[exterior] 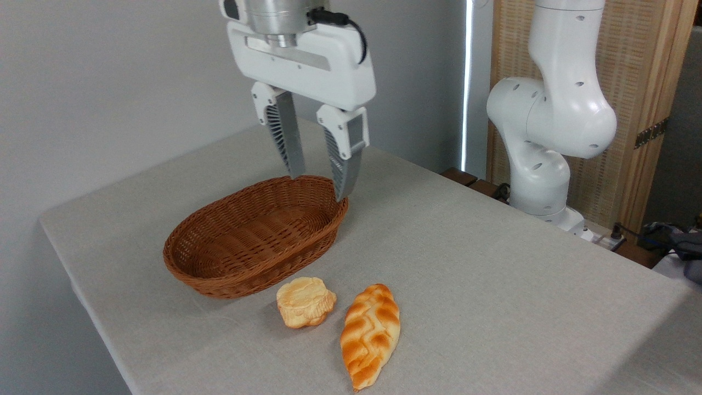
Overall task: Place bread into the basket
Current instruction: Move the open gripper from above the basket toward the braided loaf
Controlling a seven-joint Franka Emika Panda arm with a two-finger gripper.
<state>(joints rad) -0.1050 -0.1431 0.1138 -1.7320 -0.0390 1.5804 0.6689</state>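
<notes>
The bread (371, 334), a glossy golden-orange braided loaf with tapered ends, lies flat on the grey tablecloth near the front of the view. Behind it to the left sits the basket (236, 274), an oval reddish-brown wicker one with nothing in it. My gripper (320, 187) hangs open high in front of the basket's right end, fingers pointing down, nothing between them. It is well above the level of the loaf.
A pale round flower-shaped pastry (305, 302) rests between the basket and the loaf, close to both. The arm's white base (540, 148) stands at the table's right rear. The table edge runs along the left and back.
</notes>
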